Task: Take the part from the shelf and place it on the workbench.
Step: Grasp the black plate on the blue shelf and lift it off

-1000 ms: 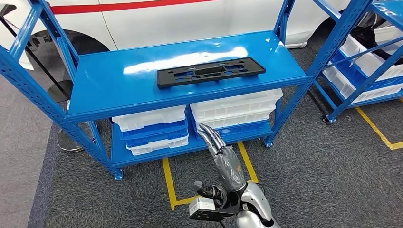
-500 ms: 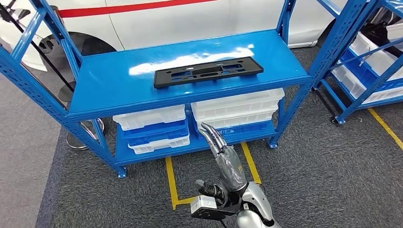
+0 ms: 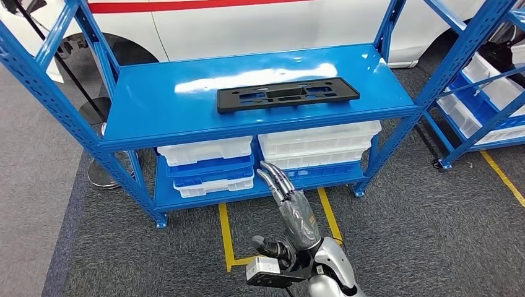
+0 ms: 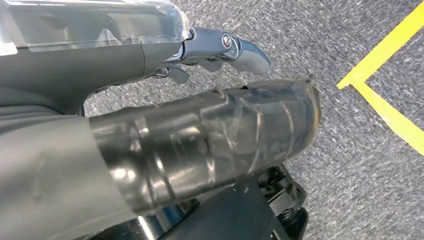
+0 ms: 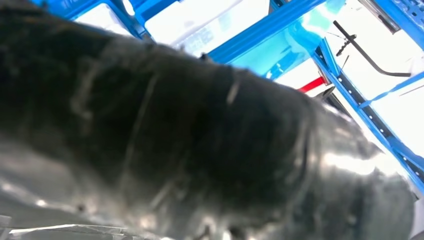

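Reaching up with right hand (image 3: 291,204), fingers (image 3: 272,176) straight, together, empty, well short of black part (image 3: 288,94) flat on blue shelf (image 3: 155,117); left hand's state unclear.

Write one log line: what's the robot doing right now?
phase: before pickup | black part: flat on blue shelf, untouched | right hand: raised, holds nothing | left hand: holds nothing

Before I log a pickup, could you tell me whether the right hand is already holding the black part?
No, the black part lies flat on the blue shelf, apart from the right hand.
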